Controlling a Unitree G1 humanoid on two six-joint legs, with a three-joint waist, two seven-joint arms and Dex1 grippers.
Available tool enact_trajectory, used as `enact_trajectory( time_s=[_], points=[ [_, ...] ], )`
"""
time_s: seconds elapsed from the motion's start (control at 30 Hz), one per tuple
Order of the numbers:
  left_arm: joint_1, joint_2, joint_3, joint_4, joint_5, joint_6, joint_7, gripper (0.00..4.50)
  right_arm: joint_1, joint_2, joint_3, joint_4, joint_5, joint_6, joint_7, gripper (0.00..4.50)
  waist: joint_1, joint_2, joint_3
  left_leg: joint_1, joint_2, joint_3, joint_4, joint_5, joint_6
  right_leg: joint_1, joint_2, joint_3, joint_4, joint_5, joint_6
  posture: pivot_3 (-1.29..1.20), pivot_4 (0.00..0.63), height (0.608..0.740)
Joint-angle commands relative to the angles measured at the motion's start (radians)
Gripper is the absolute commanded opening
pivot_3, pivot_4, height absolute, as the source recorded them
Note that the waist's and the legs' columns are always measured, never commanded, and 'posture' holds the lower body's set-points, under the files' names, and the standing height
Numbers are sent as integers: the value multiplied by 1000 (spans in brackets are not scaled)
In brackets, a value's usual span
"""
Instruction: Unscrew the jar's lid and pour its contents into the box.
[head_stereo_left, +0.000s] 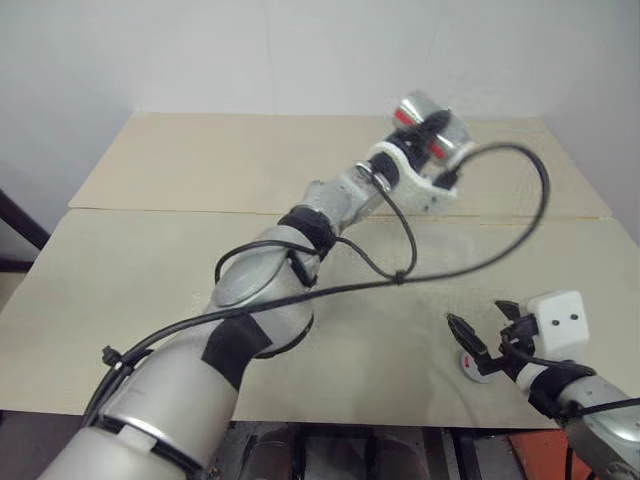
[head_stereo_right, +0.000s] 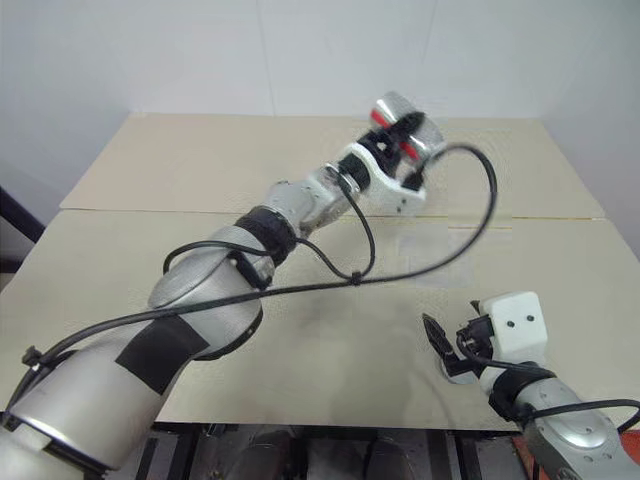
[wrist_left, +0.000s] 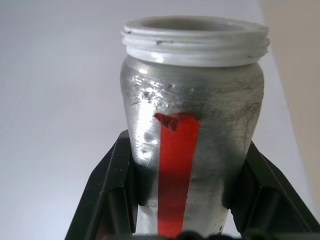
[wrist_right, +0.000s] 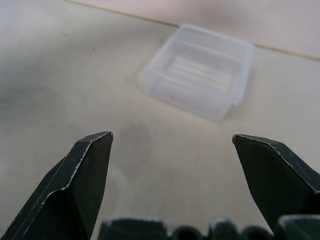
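your left gripper (wrist_left: 182, 220) is clamped on the jar (wrist_left: 192, 145), one black finger (wrist_left: 112, 195) pressed to each side of the silvery body, the red stripe running up between them. the white threaded mouth, uncapped, stands past the fingertips. from the head camera you see that arm stretched far forward and raised, elbow bent, wrist cocked, so the jar (head_stereo_left: 430, 128) hangs in the air above the far part of the table (head_stereo_left: 200, 180).

your right gripper (wrist_right: 172, 145) is spread wide and holds nothing, its two dark fingers well apart with bare tabletop between them. ahead of those fingertips, a little beyond, sits the box (wrist_right: 200, 70), a clear tray flat on the table. the right arm is low and near the table's front edge, pointing forward and slightly down. just under its fingers in the head view lies the lid (head_stereo_left: 478, 366), a small round white cap on the table.
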Motion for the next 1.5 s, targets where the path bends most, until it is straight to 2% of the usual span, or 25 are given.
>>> enact_trajectory(
  time_s=[0.03,0.1,0.27,0.57,0.67,0.73,0.83,1.03,1.13,1.3,1.4,1.5],
  points=[
    [2,-14,-218,8,216,56,124,1944,20,28,-21,-69,-7,-35,-19,4468,-6,0,0,0,0,0,0,0,0,0,0,0,0,0,0,0,150,740],
    [15,-35,-304,14,292,95,175,1944,37,30,-12,-74,-22,-41,-30,4468,-8,0,0,0,0,0,0,0,-1,-1,0,0,1,0,0,0,150,740],
    [28,-67,-278,22,258,93,140,1944,58,45,-9,-74,-4,-70,-46,4468,-7,0,0,1,2,0,1,0,1,-1,0,1,1,0,0,0,150,740],
    [18,-52,-248,25,227,91,104,1944,65,42,-5,-74,-5,-74,-55,4468,-4,0,0,1,3,1,1,0,1,-1,0,2,2,0,-1,0,150,740],
    [40,-45,-71,23,48,38,-36,1944,54,37,4,-64,-16,-67,-56,4468,-6,0,0,0,3,1,1,0,1,-1,0,1,2,0,-1,0,150,740],
    [64,-45,129,16,-149,20,-202,1944,52,38,3,-63,-19,-64,-56,4468,-7,0,0,0,5,1,1,0,1,-2,0,1,2,0,-1,0,150,740],
    [86,-45,440,-1,-445,68,-414,1944,56,39,-3,-62,-21,-64,-50,4468,-9,1,-1,1,6,2,2,0,0,-2,0,1,3,0,-1,0,150,740],
    [99,-9,888,-63,-885,166,-693,1944,54,17,-7,-57,-14,-66,-19,4468,-14,1,-1,2,2,1,4,0,-1,0,0,1,6,0,-1,0,150,740],
    [125,0,1000,-112,-1010,187,-776,1944,40,2,-11,-36,-9,-65,-1,4468,-19,1,-1,2,2,1,4,1,-1,0,0,1,6,0,-1,0,150,740],
    [256,-12,1042,-278,-1110,230,-842,1944,-20,-22,24,0,-11,-60,15,4468,-28,2,-1,6,1,1,4,1,-1,3,0,1,6,0,-1,0,150,740],
    [507,-23,978,-548,-1123,294,-902,1944,-49,-26,58,18,-20,-58,18,4468,-34,3,-2,7,2,1,3,2,-3,3,0,2,9,0,-1,0,150,740],
    [670,-45,1001,-781,-1270,482,-967,1944,-58,-29,70,28,-20,-61,25,4468,-45,3,-2,8,2,2,3,2,-4,2,0,4,12,0,-1,0,150,740]
  ],
)
